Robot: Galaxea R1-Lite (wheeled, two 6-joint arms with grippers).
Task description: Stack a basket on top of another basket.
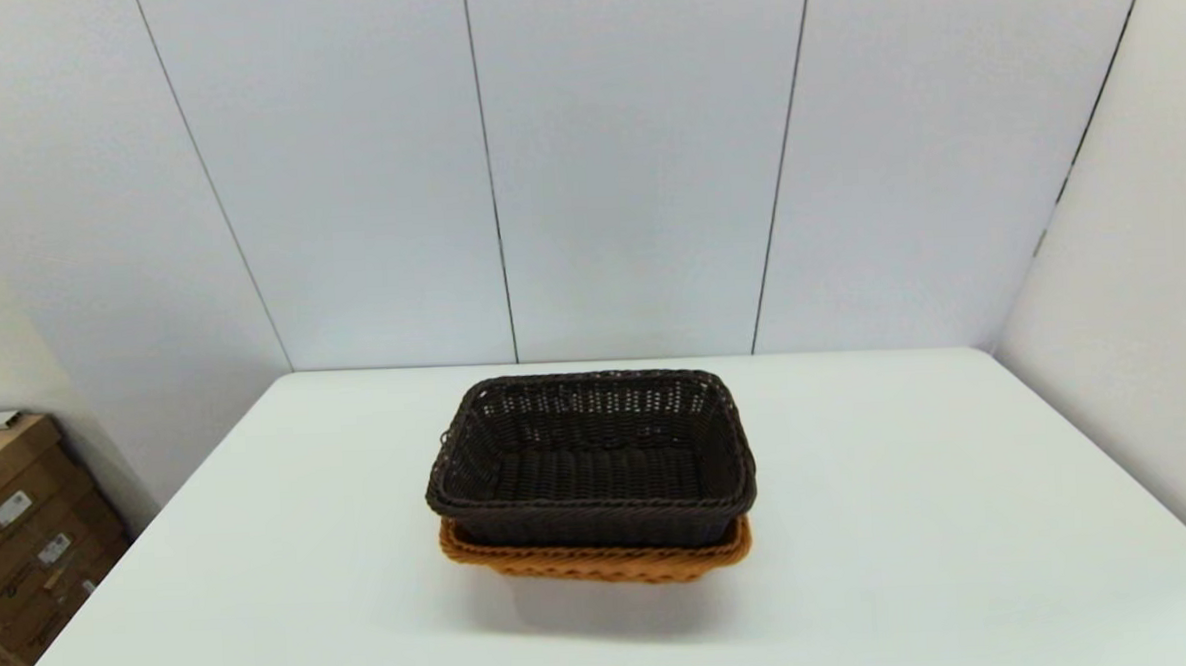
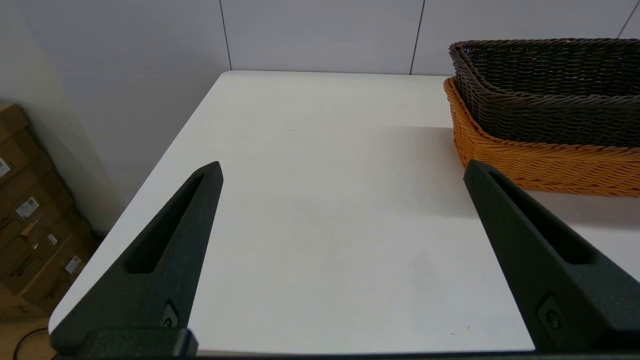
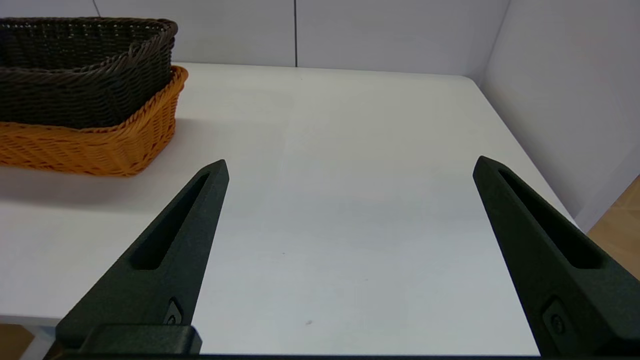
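Dark basket (image 1: 591, 463): nested upright in the orange basket (image 1: 603, 561), long axis running left-right across the table (image 1: 911, 519).
Left gripper (image 2: 342, 170): fingers spread wide, raised at the near edge, baskets beyond its right finger.
Right gripper (image 3: 350, 167): fingers spread wide, baskets beyond its left finger.

Even, bright overhead light; no glare.
Soft shadow falls toward the camera from the stacked baskets (image 1: 592, 493) onto the table (image 1: 911, 519); head view slightly soft.

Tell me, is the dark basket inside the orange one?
Yes. The dark basket sits nested in the orange basket, whose rim shows around its base.
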